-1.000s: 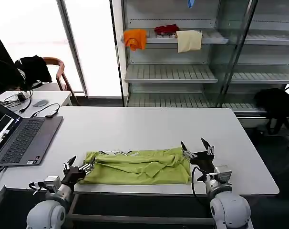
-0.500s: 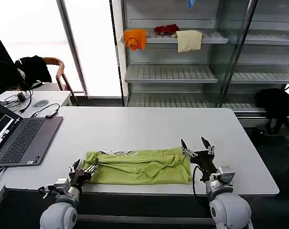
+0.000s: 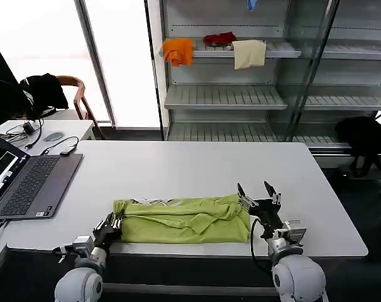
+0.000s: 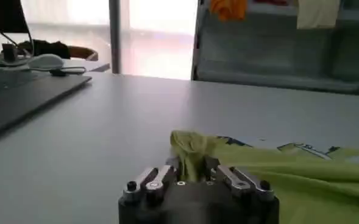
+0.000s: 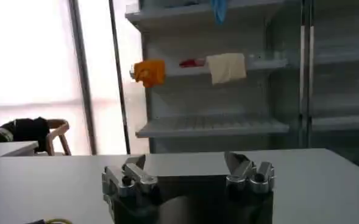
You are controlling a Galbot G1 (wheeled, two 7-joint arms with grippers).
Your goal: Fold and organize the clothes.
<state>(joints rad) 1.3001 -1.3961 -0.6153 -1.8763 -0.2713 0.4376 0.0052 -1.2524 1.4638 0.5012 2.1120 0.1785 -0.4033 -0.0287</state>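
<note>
The lime yellow-green T-shirt (image 3: 184, 220) lies folded into a long band near the white table's (image 3: 197, 167) front edge, with a bit of white print (image 3: 156, 202) showing along its far side. My left gripper (image 3: 114, 223) sits low at the band's left end. In the left wrist view a bunched corner of the shirt (image 4: 189, 148) sits pinched in the left gripper (image 4: 191, 167), which is shut on it. My right gripper (image 3: 258, 196) stands just off the shirt's right end, tilted upward. The right gripper (image 5: 185, 165) is open with nothing between its fingers.
An open laptop (image 3: 27, 182) lies at the table's left side. Behind the table stand shelves (image 3: 225, 97) holding orange (image 3: 178, 50), red (image 3: 219, 39) and cream (image 3: 249, 53) cloths. A chair with a black garment (image 3: 44, 88) stands back left; a black bag (image 3: 365, 135) sits right.
My left gripper moved down to the shirt's left end and shut on it, bunching that corner. The right gripper barely shifted and stays open.
</note>
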